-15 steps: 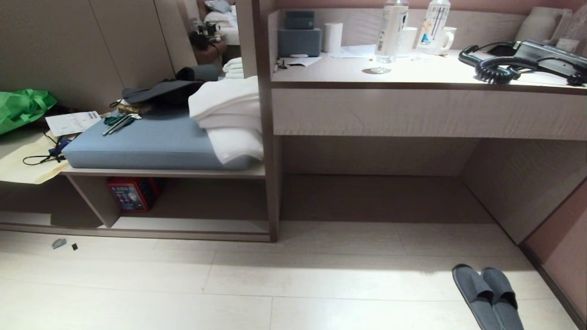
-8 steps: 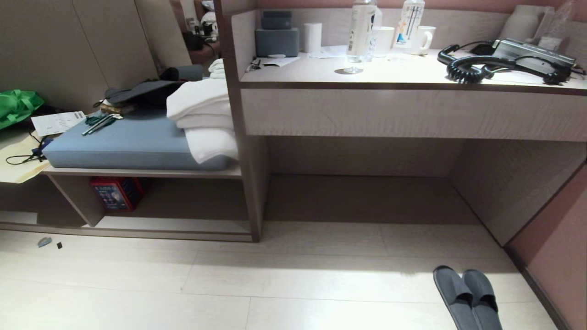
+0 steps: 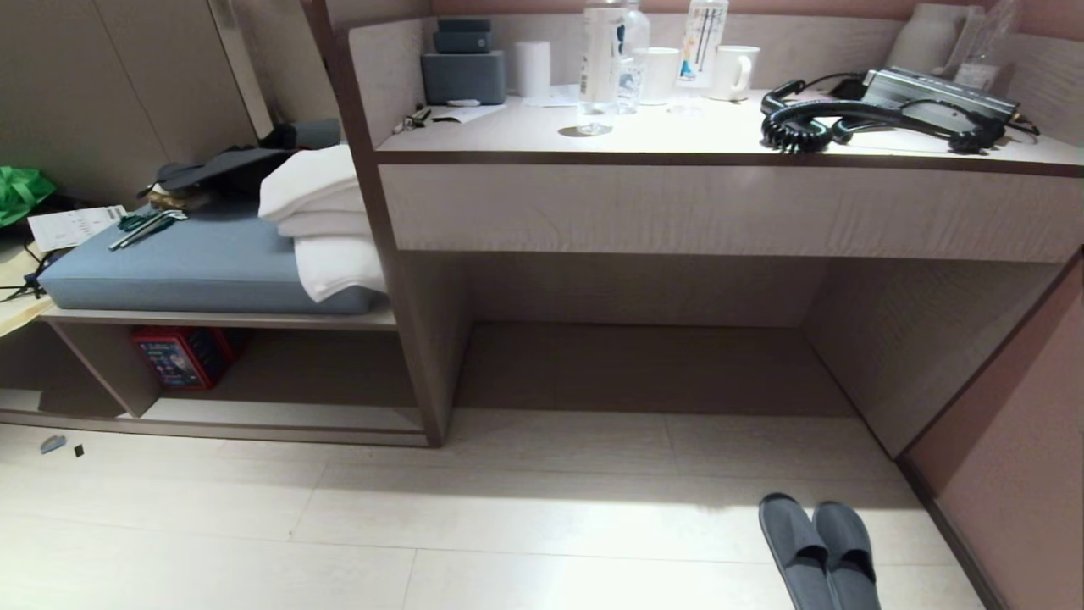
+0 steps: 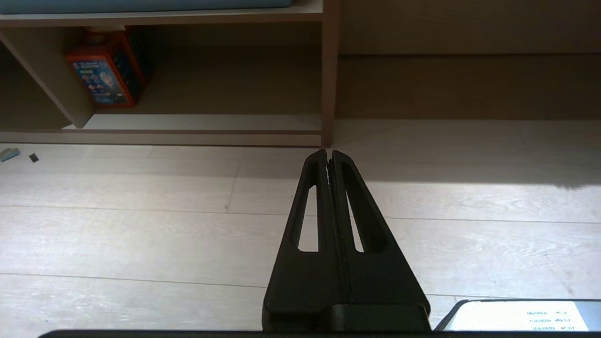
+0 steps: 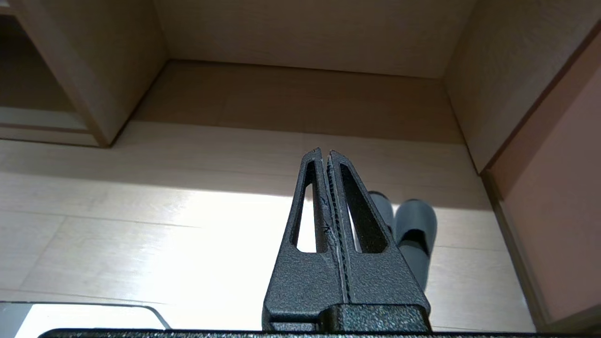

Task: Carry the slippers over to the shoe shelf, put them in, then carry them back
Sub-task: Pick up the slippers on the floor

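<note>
The slippers, a dark grey-blue pair, lie side by side on the pale floor at the lower right of the head view, toes toward the desk. In the right wrist view the slippers lie on the floor just beyond my right gripper, which is shut and empty above the floor, apart from them. The shoe shelf is the low cubby under the blue cushion at the left, with a red box beside its upright panel. My left gripper is shut and empty, facing the shoe shelf. Neither arm shows in the head view.
A desk with bottles, mugs and a corded phone stands ahead, with a deep recess beneath. A blue cushion bears towels and clutter. A pink wall bounds the right. Small scraps lie on the floor at left.
The whole head view has shifted left, so the camera has moved to the right. The slippers lie as before on the floor and both arms have moved sideways.
</note>
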### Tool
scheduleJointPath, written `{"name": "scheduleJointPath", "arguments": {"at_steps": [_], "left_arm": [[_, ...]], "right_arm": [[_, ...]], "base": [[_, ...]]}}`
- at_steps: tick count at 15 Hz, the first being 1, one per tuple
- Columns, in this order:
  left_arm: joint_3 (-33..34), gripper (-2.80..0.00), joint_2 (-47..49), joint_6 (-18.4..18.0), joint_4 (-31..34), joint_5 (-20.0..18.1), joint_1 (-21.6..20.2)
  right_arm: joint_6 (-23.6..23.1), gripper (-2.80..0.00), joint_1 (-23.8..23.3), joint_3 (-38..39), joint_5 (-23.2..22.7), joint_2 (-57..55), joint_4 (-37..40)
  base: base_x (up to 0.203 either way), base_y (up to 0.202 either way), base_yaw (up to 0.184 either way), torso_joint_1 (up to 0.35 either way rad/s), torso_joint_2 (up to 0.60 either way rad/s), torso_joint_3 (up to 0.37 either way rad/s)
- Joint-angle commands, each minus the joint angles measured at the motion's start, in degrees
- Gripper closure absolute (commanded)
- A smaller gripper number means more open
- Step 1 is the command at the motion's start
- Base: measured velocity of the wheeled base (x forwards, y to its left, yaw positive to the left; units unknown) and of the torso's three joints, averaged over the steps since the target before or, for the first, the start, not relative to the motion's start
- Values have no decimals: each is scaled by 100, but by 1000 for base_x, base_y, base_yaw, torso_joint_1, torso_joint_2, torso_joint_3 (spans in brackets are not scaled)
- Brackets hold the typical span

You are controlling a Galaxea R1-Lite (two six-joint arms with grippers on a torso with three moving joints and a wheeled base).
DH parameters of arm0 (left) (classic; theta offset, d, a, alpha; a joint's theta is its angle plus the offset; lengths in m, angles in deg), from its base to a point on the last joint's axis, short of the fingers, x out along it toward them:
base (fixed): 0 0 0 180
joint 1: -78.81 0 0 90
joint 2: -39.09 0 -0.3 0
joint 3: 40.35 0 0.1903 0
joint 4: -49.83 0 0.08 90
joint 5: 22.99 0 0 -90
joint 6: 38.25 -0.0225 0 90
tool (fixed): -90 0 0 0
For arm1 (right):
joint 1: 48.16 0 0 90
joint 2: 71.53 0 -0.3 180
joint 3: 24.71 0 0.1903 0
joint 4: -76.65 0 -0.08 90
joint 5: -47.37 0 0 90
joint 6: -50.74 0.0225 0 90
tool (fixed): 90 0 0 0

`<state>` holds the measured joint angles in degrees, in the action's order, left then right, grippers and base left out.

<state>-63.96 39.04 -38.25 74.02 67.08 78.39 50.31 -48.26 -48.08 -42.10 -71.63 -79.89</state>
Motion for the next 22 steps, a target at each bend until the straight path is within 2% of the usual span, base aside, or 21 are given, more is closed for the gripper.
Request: {"name": "scheduleJointPath", "arguments": {"at_steps": [1,5,22], "left_arm": [[-2,0,5,0,-8,1,-2],[24,0,5,35,-37,1,-2],[24,0,5,9,-29,1,-2]], "right_arm": [[21,0,1,0,8,-2,0],[335,0,1,-5,68,-6,-9],[360,0,1,8,236,-8,-9]], "base": [[0,-196,2,2,-2,3],[0,-166,1,1,3,3],[0,0,0,0,0,0]]}}
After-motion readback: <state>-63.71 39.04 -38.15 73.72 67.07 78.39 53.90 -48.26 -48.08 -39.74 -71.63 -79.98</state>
